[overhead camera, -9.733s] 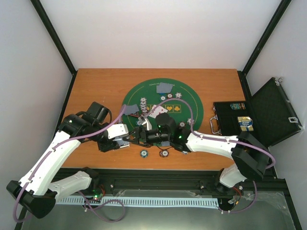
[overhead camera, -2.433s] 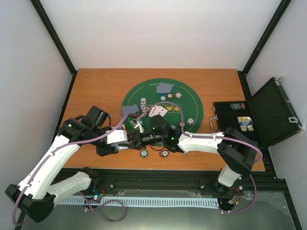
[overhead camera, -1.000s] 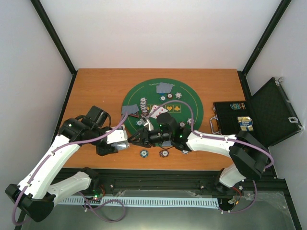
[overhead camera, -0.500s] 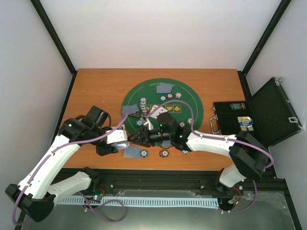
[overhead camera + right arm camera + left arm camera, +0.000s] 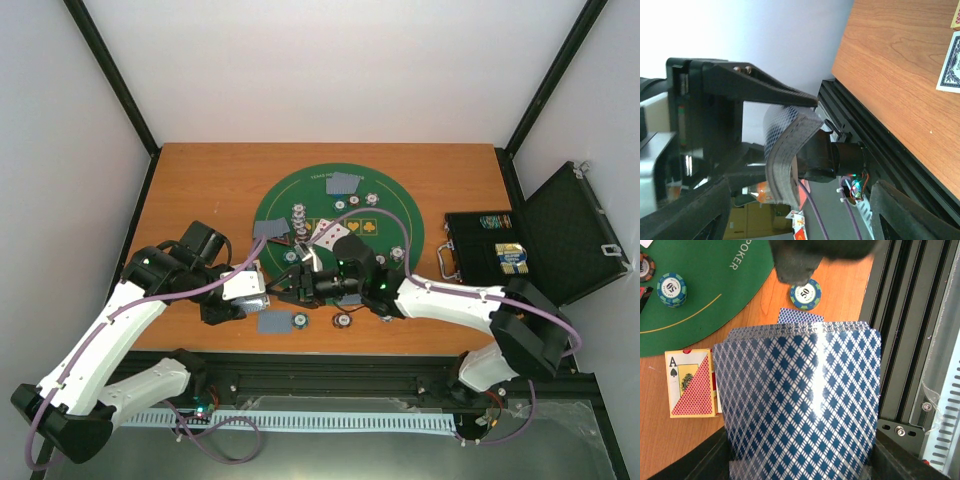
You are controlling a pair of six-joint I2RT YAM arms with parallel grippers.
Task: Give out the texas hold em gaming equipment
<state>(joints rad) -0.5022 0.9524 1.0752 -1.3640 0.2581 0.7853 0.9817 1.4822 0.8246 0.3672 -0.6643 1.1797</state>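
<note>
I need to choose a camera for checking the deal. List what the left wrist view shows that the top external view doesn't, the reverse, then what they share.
Left wrist only: the diamond-backed deck up close, and an ace-of-spades card box on the wood. Top external only: the open black case at the right, and face-down cards at the far side of the green mat. Both: that mat, the chip near the table's near edge, and the face-down card by it.
</note>
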